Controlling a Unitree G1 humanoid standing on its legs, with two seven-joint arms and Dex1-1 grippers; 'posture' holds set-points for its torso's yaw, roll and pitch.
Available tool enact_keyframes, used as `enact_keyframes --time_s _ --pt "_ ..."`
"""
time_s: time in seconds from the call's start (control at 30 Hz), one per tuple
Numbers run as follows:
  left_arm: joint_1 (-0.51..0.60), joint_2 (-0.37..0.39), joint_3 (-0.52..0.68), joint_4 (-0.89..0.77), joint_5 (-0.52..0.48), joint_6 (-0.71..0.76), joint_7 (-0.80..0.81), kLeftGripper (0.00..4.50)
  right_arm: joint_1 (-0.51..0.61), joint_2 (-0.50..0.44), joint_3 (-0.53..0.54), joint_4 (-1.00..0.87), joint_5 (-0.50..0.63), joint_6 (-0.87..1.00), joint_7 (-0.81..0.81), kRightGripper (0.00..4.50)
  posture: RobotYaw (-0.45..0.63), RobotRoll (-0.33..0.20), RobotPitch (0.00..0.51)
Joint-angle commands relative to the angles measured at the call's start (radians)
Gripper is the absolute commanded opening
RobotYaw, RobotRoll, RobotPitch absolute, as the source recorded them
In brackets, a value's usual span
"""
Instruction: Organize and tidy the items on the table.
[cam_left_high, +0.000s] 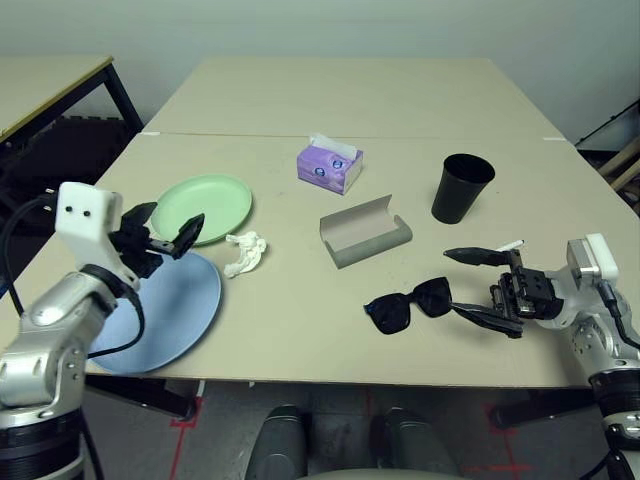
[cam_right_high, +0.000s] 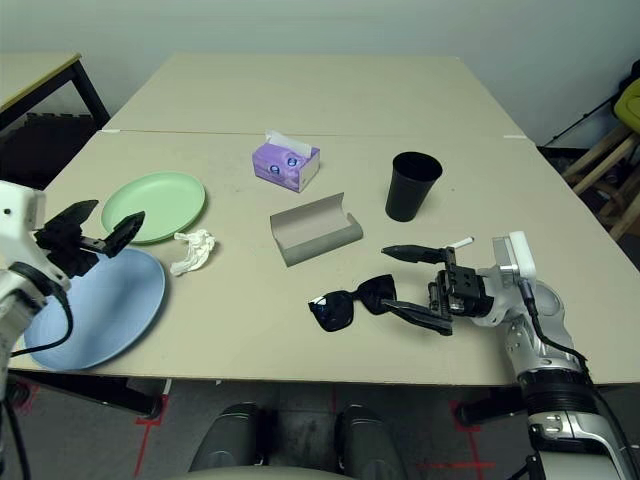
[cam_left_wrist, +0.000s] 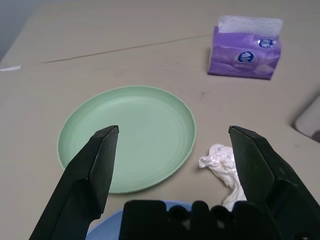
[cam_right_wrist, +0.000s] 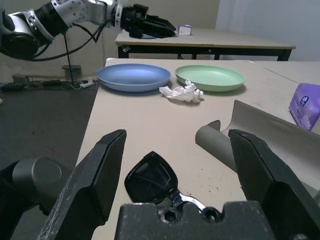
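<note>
well, the sunglasses (cam_left_high: 408, 304) lie just ahead of the right gripper (cam_left_high: 482, 287), fingers spread and empty; light, slippery, fragile — best pinched at the bridge. left gripper (cam_left_high: 165, 229) likewise unclenched.

Silver jointed forearms, white boxy wrist housings, looping black cables, tapered black fingers (cam_left_high: 190, 236).

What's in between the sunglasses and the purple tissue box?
The grey glasses case, lying open, sits between the black sunglasses and the purple tissue box. The head views show it; bare tabletop lies on either side of it.
</note>
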Motion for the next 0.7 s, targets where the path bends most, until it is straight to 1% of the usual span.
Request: enact_keyframes --time_s 0.03,0.1,0.23,0.33,0.43,0.7 --pt "0.037 0.074 0.044 0.023 -0.056 0.083 -0.096 4.49 -0.011 -0.013 -0.008 0.01 0.001 -0.011 0.004 4.49 0.15 0.0 0.046" --pt "0.063 0.121 0.053 0.061 -0.043 0.089 -0.138 4.49 -0.012 -0.012 -0.012 0.01 0.002 -0.009 0.004 4.49 0.15 0.0 0.046" --pt "0.089 0.196 0.08 0.219 0.035 0.006 -0.204 4.49 -0.008 -0.014 -0.009 0.006 0.002 -0.01 0.004 4.49 0.15 0.0 0.048" --pt "0.122 0.233 0.065 0.292 0.09 -0.028 -0.228 4.49 -0.005 -0.019 -0.005 0.009 -0.005 -0.021 0.004 4.49 0.15 0.0 0.048" --pt "0.119 0.248 0.05 0.363 0.137 -0.035 -0.215 4.49 -0.003 -0.019 -0.005 0.012 -0.006 -0.027 0.004 4.49 0.15 0.0 0.049" --pt "0.112 0.235 0.015 0.411 0.169 0.006 -0.221 4.49 0.0 -0.012 -0.013 0.01 -0.013 -0.031 0.004 4.49 0.14 0.0 0.051"
